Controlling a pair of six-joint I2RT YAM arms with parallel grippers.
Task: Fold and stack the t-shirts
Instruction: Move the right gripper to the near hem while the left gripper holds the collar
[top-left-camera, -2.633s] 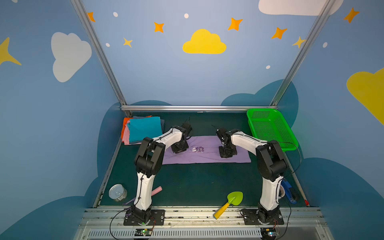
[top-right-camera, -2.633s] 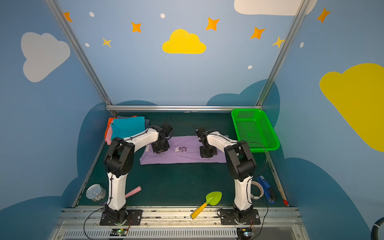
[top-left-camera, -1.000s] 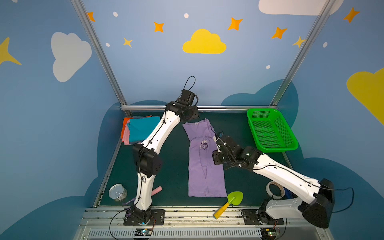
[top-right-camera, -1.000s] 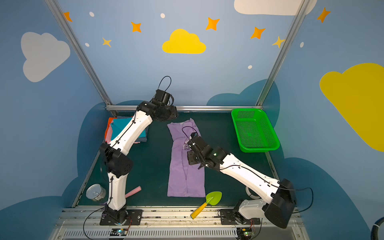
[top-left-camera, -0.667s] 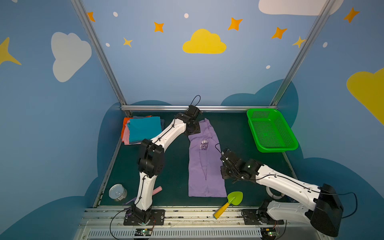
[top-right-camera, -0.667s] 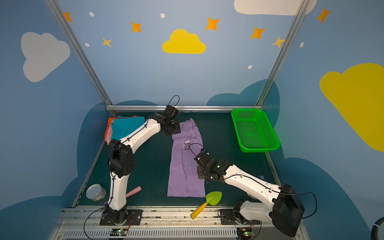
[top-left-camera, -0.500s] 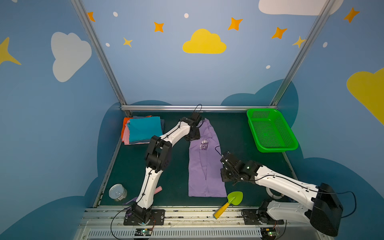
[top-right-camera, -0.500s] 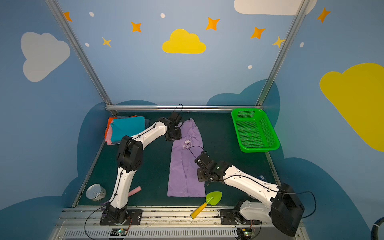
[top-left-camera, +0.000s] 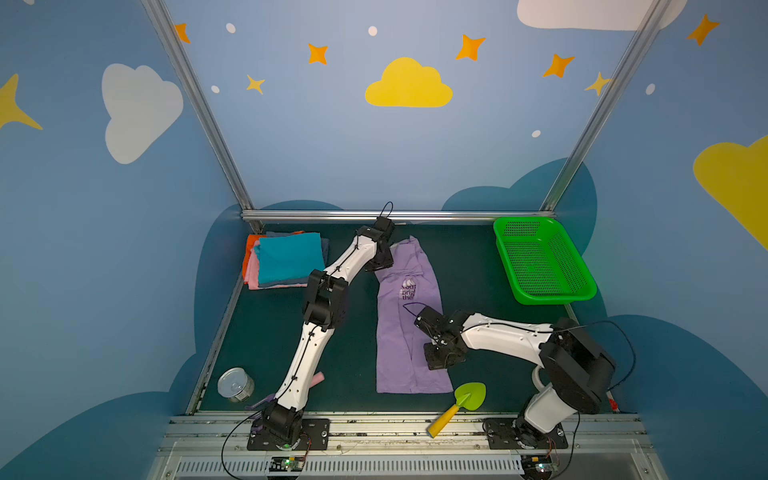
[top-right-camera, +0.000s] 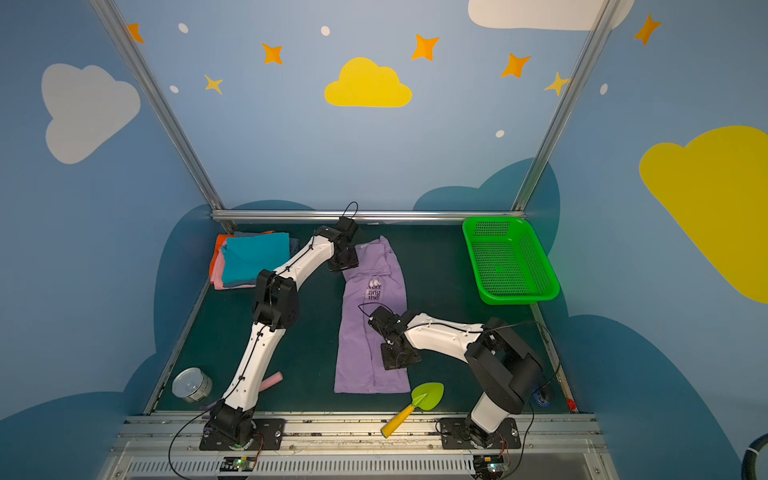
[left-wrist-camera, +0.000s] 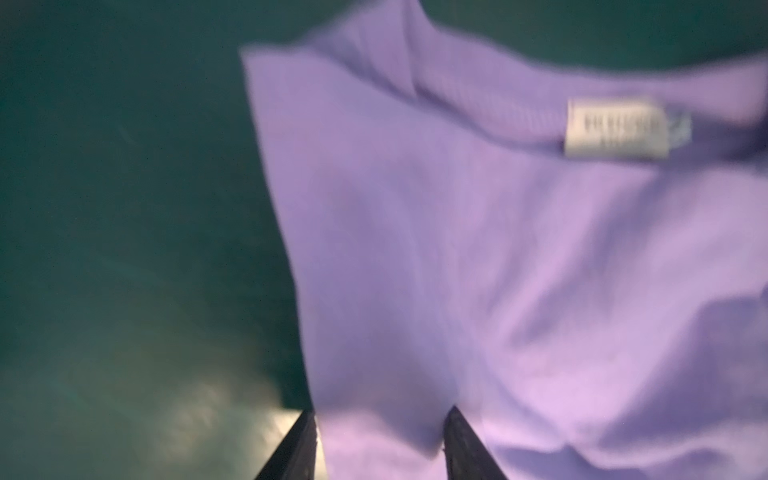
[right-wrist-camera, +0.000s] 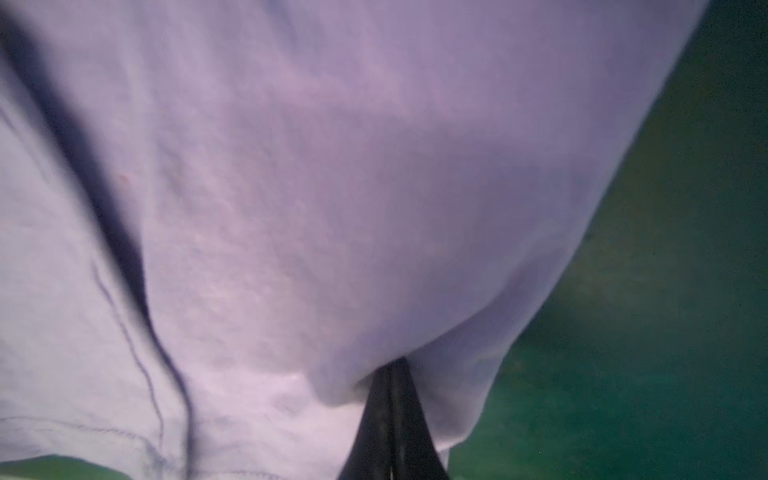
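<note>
Lavender t-shirt (top-left-camera: 395, 340), one, lies lengthwise in the middle. My right gripper (right-wrist-camera: 390, 382) pinches its side edge, and my left gripper (left-wrist-camera: 380, 440) stands parted at the collar end. One stack of folded t-shirts (top-left-camera: 286, 259), four colours showing, sits far-left. One green basket (top-left-camera: 544, 297) sits far-right.

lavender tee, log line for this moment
lavender tee: long strip on mat | left gripper: open at neck end | right gripper: shut on lavender tee

Both top views give us the same high front look down at the whole desk (top-left-camera: 266, 332); our wrist views sit close over the lavender t-shirt (left-wrist-camera: 457, 249), blurred.
</note>
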